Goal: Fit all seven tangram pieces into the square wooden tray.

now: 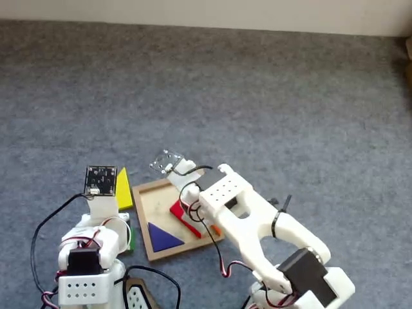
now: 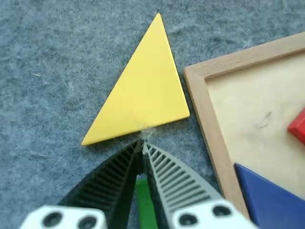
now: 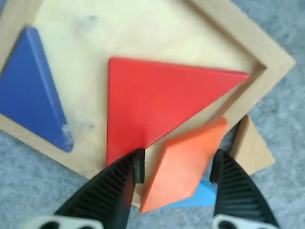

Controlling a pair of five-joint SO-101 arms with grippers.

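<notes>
The square wooden tray [image 1: 143, 207] holds a blue triangle [image 3: 28, 90] and a large red triangle [image 3: 157, 105]. My right gripper [image 3: 178, 164] hangs open over the tray's rim [image 3: 267, 62], its fingers on either side of an orange parallelogram [image 3: 183, 167]. That piece lies tilted across the rim, on top of a light blue piece [image 3: 202, 198]. A yellow triangle [image 2: 143, 90] lies on the carpet just outside the tray's corner [image 2: 200, 95]. My left gripper [image 2: 142, 143] is shut, its tips against the yellow triangle's near edge. A green piece [image 2: 144, 202] lies under its fingers.
A tan wooden piece [image 3: 250, 148] lies on the carpet beside the tray's rim. Grey carpet [image 1: 257, 96] stretches bare beyond the tray. Both arm bases stand at the near edge, and cables [image 1: 38, 238] loop by the left one.
</notes>
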